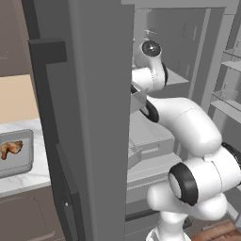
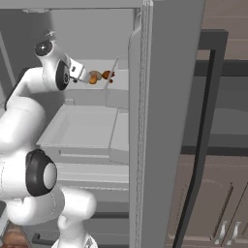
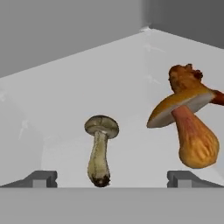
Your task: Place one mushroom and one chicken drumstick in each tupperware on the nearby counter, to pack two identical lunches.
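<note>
Grey-capped, the small mushroom (image 3: 101, 151) lies on its side on the white fridge shelf (image 3: 65, 105) straight ahead of your gripper (image 3: 111, 177), between the two finger tips, whose jaws are spread wide and hold nothing. Just beside it, toward the shelf's far corner, you see an orange mushroom (image 3: 186, 127) with a reddish-brown chicken drumstick (image 3: 186, 76) behind it. On the marble counter (image 1: 23, 181), a grey tupperware (image 1: 19, 164) already holds one drumstick (image 1: 10, 148).
</note>
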Available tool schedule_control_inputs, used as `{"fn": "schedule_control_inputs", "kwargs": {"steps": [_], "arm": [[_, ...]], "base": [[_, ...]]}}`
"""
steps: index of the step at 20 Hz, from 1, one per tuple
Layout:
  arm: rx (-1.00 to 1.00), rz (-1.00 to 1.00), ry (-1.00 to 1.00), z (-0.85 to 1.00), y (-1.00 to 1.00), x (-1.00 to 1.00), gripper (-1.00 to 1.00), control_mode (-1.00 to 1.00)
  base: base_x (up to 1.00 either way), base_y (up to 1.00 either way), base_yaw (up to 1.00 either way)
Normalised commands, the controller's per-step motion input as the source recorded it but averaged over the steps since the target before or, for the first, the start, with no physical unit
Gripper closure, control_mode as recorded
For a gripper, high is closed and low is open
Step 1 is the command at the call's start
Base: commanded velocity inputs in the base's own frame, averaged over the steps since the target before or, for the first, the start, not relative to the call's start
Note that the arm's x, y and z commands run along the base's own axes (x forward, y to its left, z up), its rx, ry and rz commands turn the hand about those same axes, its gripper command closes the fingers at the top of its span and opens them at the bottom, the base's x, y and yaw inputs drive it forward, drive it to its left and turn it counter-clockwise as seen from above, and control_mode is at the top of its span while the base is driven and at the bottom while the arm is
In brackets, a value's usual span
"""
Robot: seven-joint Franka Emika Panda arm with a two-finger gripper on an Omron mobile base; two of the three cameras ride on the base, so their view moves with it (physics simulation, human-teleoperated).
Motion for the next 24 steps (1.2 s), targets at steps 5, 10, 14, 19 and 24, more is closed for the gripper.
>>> {"fn": "schedule_control_inputs", "kwargs": {"steps": [5, 10, 14, 19, 24], "arm": [[0.0, -0.01, 0.0, 0.0, 0.01, 0.4, -1.0, -1.0], [0.0, -0.01, 0.0, -0.05, 0.0, 0.46, -1.0, -1.0], [0.0, -0.01, 0.0, -0.08, 0.07, 0.37, -1.0, -1.0], [0.0, -0.01, 0.0, -0.07, 0.17, 0.26, -1.0, -1.0], [0.0, -0.04, 0.0, -0.11, 0.07, 0.01, -1.0, -1.0]], "base": [[0.0, 0.0, 0.0], [0.0, 0.0, 0.0], [0.0, 0.0, 0.0], [0.0, 0.0, 0.0], [0.0, 0.0, 0.0]]}}
